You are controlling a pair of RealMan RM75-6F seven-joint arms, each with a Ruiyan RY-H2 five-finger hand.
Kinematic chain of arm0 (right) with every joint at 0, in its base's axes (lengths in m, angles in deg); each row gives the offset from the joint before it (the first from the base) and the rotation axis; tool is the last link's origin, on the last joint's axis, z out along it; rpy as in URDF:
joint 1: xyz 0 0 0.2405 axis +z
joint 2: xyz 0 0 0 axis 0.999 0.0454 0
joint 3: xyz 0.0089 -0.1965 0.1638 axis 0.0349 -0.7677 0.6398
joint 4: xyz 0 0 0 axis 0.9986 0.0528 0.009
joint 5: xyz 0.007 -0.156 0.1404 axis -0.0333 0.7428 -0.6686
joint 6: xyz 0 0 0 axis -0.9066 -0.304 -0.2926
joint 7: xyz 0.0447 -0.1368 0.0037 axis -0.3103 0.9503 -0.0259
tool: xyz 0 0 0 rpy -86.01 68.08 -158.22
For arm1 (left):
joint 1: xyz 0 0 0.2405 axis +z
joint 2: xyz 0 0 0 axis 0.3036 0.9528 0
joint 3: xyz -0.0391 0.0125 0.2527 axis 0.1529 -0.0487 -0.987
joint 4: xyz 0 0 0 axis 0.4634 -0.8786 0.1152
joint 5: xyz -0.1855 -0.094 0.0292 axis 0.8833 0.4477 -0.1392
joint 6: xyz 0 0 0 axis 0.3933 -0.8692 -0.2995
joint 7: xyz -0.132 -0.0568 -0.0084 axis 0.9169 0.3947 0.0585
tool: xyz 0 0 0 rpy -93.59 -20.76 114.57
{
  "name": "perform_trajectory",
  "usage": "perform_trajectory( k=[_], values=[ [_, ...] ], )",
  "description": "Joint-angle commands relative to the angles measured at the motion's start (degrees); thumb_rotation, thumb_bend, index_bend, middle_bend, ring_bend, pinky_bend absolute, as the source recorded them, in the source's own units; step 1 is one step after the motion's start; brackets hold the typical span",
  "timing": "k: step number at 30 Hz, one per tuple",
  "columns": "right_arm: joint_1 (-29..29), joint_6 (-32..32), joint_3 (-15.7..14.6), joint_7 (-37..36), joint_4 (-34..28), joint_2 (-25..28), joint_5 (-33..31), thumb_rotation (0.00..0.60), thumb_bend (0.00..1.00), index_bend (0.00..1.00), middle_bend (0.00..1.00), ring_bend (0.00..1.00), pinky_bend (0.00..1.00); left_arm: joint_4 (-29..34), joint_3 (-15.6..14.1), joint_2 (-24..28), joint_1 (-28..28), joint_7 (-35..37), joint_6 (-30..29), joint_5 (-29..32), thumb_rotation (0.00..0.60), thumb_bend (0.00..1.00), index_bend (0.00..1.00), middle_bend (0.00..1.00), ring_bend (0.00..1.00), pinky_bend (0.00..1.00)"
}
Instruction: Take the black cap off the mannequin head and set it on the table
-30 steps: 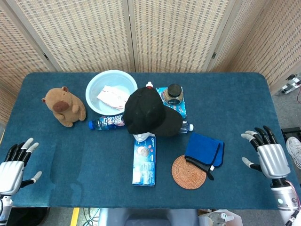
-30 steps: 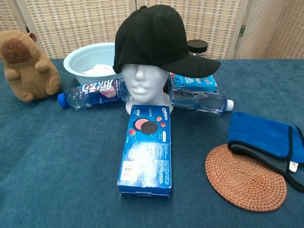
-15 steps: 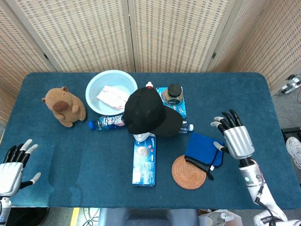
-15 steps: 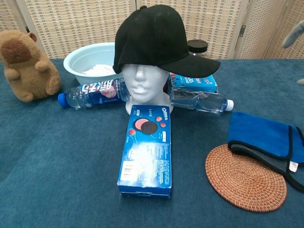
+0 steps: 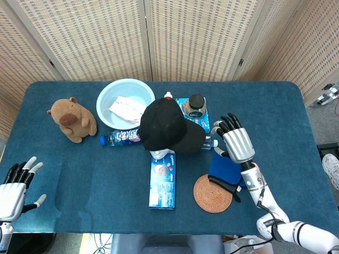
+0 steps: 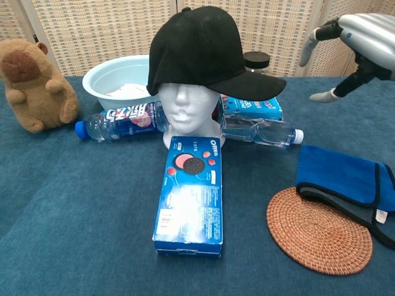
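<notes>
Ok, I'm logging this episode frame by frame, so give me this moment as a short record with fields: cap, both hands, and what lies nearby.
cap: black cap on the mannequin head, untouched
right hand: right hand open, raised above the blue cloth, fingers spread toward the brim
left hand: left hand open at the table edge
nearby: Oreo box, woven coaster, two bottles

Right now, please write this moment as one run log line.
phase: reach | cap: on mannequin head | right hand: open, near brim, no contact | left hand: open, idle at table edge
</notes>
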Motion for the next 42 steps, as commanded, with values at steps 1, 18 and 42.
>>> perform_trajectory(
  k=[1,18,42],
  values=[
    [2.06,0.7,0.8,-0.8,3.17,-2.92,-0.59,0.6,0.0,0.47,0.33,0.17,0.13,0.02,0.03,0.04,-0.02,0.0,0.01,0.0,0.6,0.19,0.16,0.04,0.01,0.0],
    [6.79,-1.42,0.35,-5.99,13.41,-10.15,0.31,0.6,0.19,0.54,0.37,0.21,0.14,-0.36,0.17,0.22,0.03,0.32,0.17,0.41,0.6,0.19,0.18,0.04,0.01,0.0],
    [8.32,-9.73,1.04,-13.09,20.51,-14.94,1.61,0.6,0.48,0.74,0.49,0.32,0.18,-0.83,-0.02,0.27,0.24,1.17,0.07,0.2,0.6,0.19,0.18,0.04,0.01,0.0]
  ],
)
